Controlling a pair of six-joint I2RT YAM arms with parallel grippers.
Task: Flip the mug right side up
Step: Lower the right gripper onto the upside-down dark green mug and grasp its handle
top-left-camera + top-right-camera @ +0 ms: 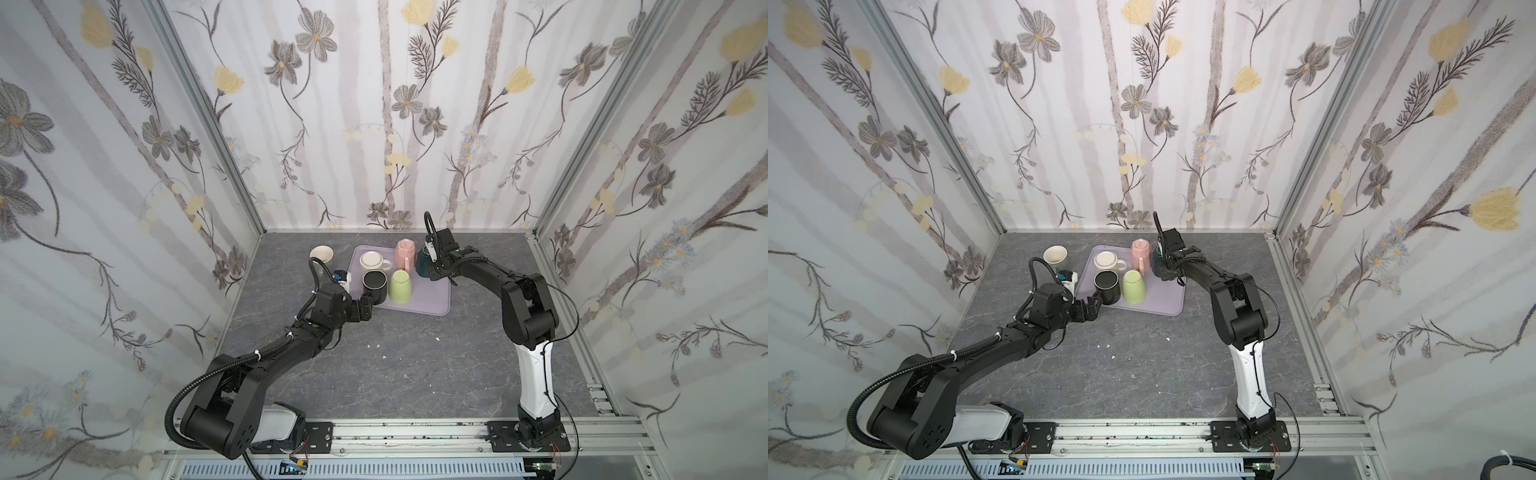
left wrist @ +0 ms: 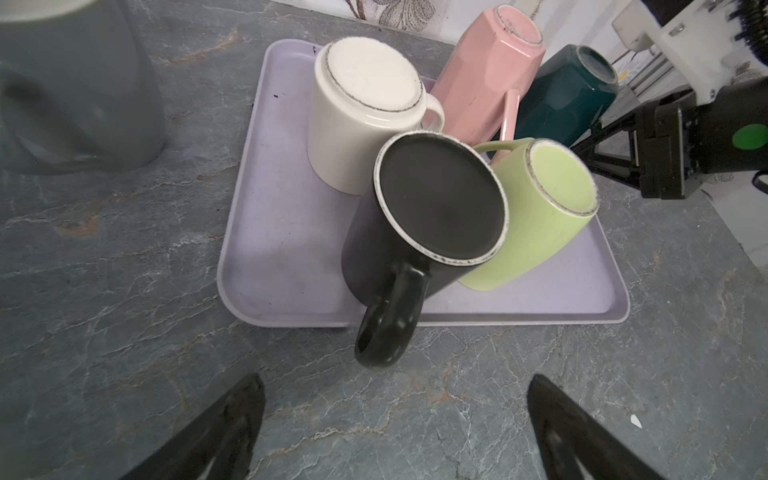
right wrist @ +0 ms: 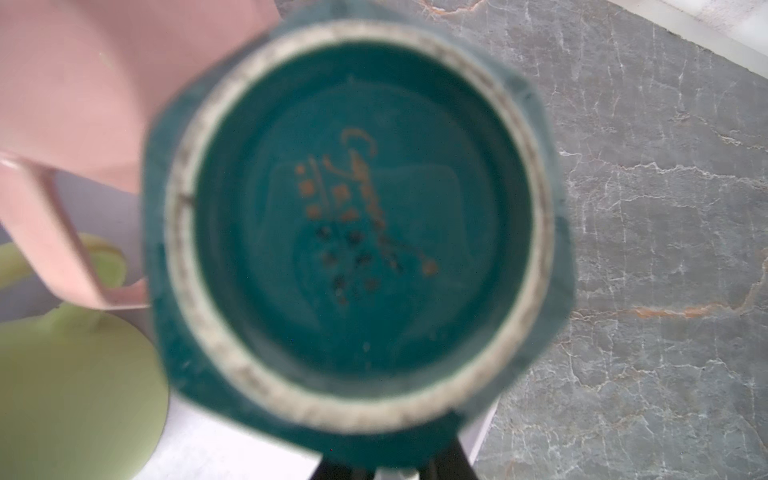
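A: Starting with the biggest?
B: Grey marbled stone-look desk (image 1: 415,374), walled in by flowered panels (image 1: 374,104). Then two black robot arms, reaching in from the near edge, left arm (image 1: 286,357) low and long, right arm (image 1: 528,307) folded high.
A: Next down?
B: Flat lilac plastic tray (image 1: 432,301), lying toward the back of the desk, carrying five mugs, every one base up.
A: Named in turn?
B: Matt black ceramic mug (image 2: 440,195) at the near left, handle jutting over the tray's near rim. Lime-green ceramic mug (image 2: 552,199) just beside it on the right. Cream ceramic mug (image 2: 370,79) behind the black. Pink faceted ceramic mug (image 2: 490,66) behind the green. Teal faceted ceramic mug (image 3: 361,216) at the tray's far right edge, just beside the pink, not yet righted, gold mark (image 3: 357,174) showing on the underside.
A: Off the tray?
B: Grey mug with a cream inside, mouth up, on bare desk left of the tray's far corner. Small white-and-blue piece (image 1: 343,278) near it, part of the left arm's wrist.
A: And the fingers?
B: Left fingers (image 2: 216,436) spread wide apart, holding nothing, hovering over the desk just short of the black handle. Right fingers (image 3: 345,471) drawn together at the teal mug's side wall, pinched on a teal stub there, tips mostly out of frame.
A: Smaller yet?
B: A few white flecks (image 1: 376,345) scattered on the desk's middle
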